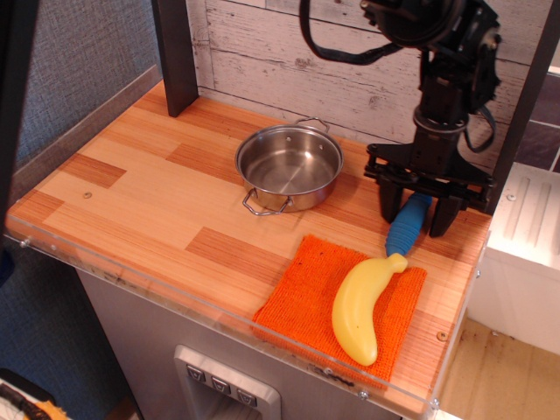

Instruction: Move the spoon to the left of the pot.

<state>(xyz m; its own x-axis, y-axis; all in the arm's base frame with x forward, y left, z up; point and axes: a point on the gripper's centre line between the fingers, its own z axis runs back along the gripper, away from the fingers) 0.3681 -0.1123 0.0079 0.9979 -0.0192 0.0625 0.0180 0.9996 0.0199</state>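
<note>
The shiny steel pot [290, 166] with wire loop handles stands at the middle back of the wooden counter. The spoon lies to its right; only its ribbed blue handle [408, 227] shows, the silver bowl is hidden behind the arm. My black gripper [415, 213] hangs over the spoon, its two fingers [388, 203] straddling the upper handle. The jaws stand apart, one on each side of the handle, with small gaps showing.
A yellow banana [360, 303] lies on an orange cloth [308, 302] at the front right, just below the spoon handle. A dark post [175, 54] stands at the back left. A clear plastic rim runs along the counter's front edge [219, 317].
</note>
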